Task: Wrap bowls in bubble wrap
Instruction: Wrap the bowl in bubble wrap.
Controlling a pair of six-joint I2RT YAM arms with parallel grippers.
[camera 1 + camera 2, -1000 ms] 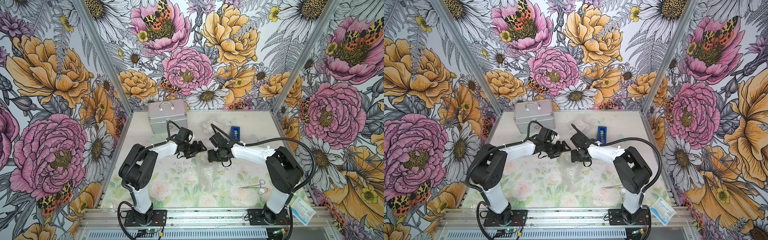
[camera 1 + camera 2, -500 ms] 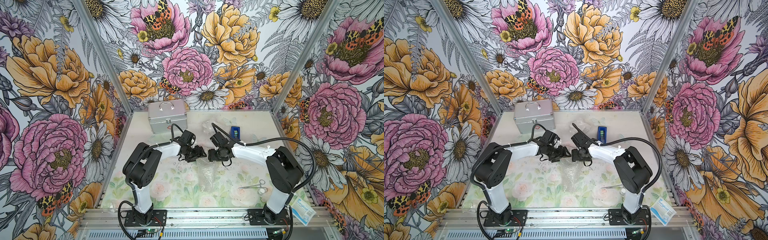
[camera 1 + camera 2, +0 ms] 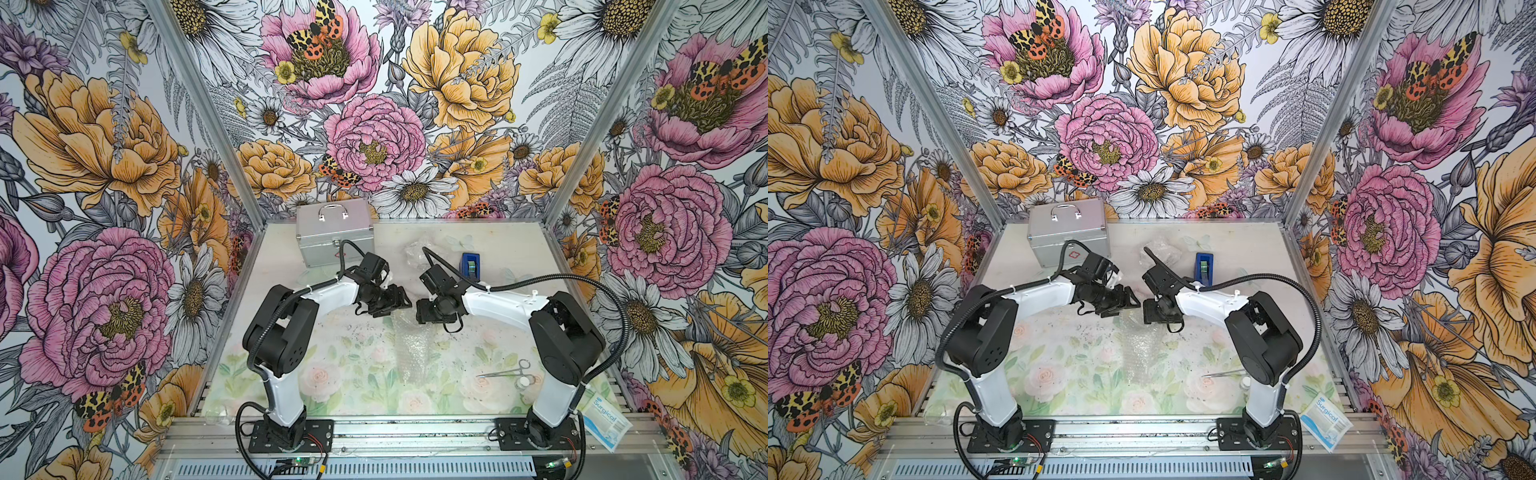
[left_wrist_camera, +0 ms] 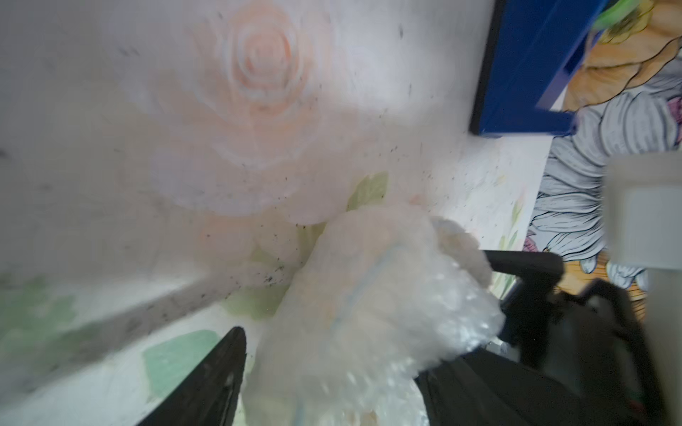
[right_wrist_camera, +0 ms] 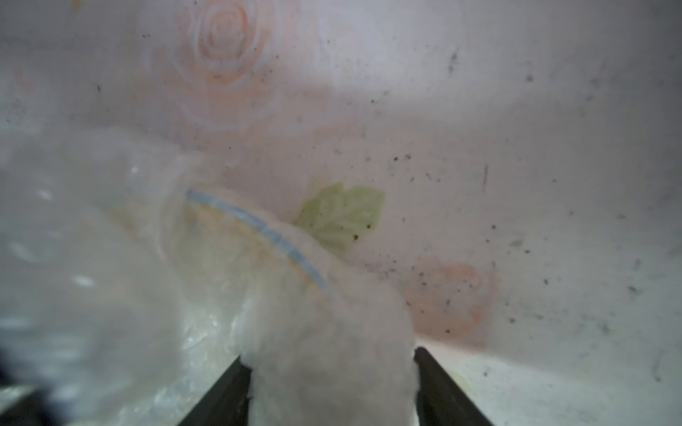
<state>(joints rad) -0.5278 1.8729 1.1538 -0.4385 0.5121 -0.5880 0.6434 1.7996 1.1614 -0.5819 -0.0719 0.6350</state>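
While the right gripper (image 5: 332, 356) clamped the bubble wrap (image 5: 324, 332) bunched over a bowl (image 5: 258, 230), centre of both top views, the left gripper (image 3: 398, 300) flanked it – couldn't tell if gripping. Mid-wrap, I'd judge; next needs the loose end folded under

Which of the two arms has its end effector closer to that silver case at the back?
Left. The left end effector is in front of the silver case, toward the middle; the right end effector sits farther across, beyond the left one.
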